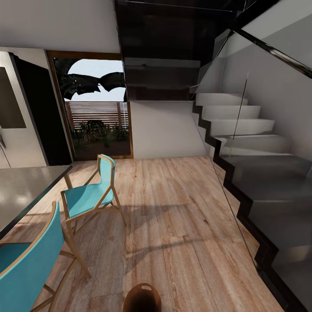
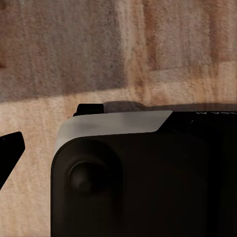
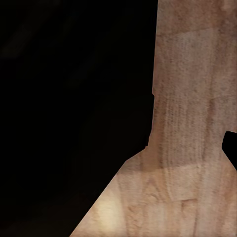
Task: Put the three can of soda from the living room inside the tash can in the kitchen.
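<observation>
Brown trash can (image 1: 142, 298) on wood floor (image 1: 182, 216), contents unseen.

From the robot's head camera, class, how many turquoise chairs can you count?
2. One chair stands beside the table's far corner, on the wood floor. The other chair is nearer the camera, cut off by the picture's edge. More may sit outside the frame.
</observation>
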{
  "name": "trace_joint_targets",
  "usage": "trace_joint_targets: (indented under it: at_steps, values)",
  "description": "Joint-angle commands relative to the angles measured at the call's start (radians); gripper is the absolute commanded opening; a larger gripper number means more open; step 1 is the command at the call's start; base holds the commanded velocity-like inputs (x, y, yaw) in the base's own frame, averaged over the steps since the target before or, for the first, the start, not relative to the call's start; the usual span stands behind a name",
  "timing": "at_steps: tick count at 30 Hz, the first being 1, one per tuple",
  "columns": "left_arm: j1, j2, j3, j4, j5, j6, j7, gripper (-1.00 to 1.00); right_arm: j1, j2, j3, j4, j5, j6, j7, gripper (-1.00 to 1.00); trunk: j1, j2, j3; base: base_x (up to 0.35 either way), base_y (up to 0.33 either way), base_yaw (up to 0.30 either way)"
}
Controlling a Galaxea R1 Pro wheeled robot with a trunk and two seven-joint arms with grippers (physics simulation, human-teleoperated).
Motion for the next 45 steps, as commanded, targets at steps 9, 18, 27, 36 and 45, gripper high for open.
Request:
trace_joint_targets:
  at_steps: [9, 18, 27, 36, 45]
  values:
    - [0.000, 0.000, 0.000, 0.000, 0.000, 0.000, 0.000, 1.00, 0.000, 0.000, 0.000, 0.000, 0.000, 0.000, 0.000, 1.00, 0.000, 0.000, 0.000, 0.000, 0.000, 0.000]
    - [0.000, 0.000, 0.000, 0.000, 0.000, 0.000, 0.000, 1.00, 0.000, 0.000, 0.000, 0.000, 0.000, 0.000, 0.000, 1.00, 0.000, 0.000, 0.000, 0.000, 0.000, 0.000]
    - [0.000, 0.000, 0.000, 0.000, 0.000, 0.000, 0.000, 1.00, 0.000, 0.000, 0.000, 0.000, 0.000, 0.000, 0.000, 1.00, 0.000, 0.000, 0.000, 0.000, 0.000, 0.000]
    - [0.000, 0.000, 0.000, 0.000, 0.000, 0.000, 0.000, 1.00, 0.000, 0.000, 0.000, 0.000, 0.000, 0.000, 0.000, 1.00, 0.000, 0.000, 0.000, 0.000, 0.000, 0.000]
    - [0.000, 0.000, 0.000, 0.000, 0.000, 0.000, 0.000, 1.00, 0.000, 0.000, 0.000, 0.000, 0.000, 0.000, 0.000, 1.00, 0.000, 0.000, 0.000, 0.000, 0.000, 0.000]
